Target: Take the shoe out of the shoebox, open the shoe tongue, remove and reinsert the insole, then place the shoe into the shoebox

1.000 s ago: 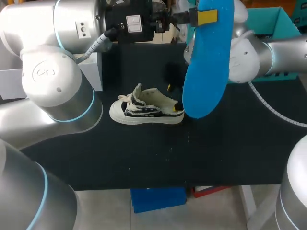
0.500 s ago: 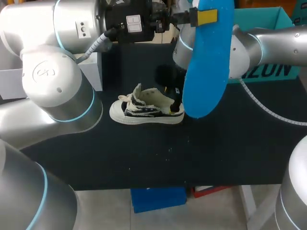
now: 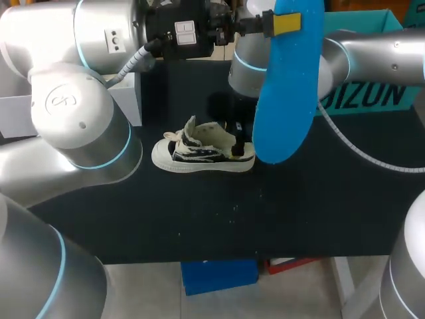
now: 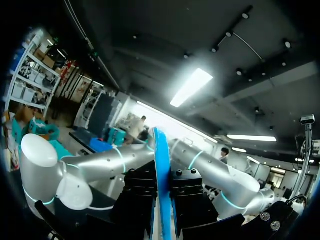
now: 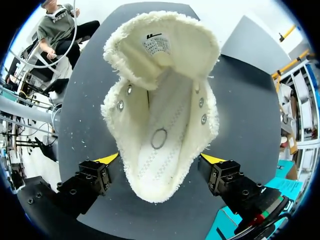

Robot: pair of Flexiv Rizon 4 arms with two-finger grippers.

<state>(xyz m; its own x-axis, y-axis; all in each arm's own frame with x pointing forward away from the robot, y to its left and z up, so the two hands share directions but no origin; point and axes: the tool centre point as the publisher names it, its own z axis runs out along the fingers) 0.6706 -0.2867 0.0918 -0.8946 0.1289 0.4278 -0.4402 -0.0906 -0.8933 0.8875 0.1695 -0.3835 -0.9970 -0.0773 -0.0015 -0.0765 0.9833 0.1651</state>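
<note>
Change: right arm swung in from the shoebox (image 3: 362, 21) side toward the shoe (image 3: 202, 153), turning the right gripper (image 5: 160, 161) more upright at the shoe's heel end, where it already was (shoe and insole did not shift).
Shoe: lay on its sole on the black table (image 3: 299, 212), outside the shoebox, toe pointing away from the right arm.
Tongue: folded forward (image 5: 160, 45), leaving the shoe's opening wide and the stitched footbed exposed.
Insole: blue insole (image 3: 285, 100) hung vertically, above and just beside the shoe's heel, clear of the shoe.
Left gripper: fingers were closed (image 4: 162, 210) on the insole's upper end, clamping it edge-on from both sides.
Right gripper: fingers were spread wide, one yellow tip on each side of the shoe's heel collar; contact with the collar could not be confirmed, and nothing was gripped.
Shoebox: stood well apart from the shoe, behind the right arm.
Progress: shoe extraction, tongue opening and insole removal appeared complete.
Remaining: reinsert the insole, then return the shoe to the shoebox (the right gripper's position suggested it would steady the heel).
</note>
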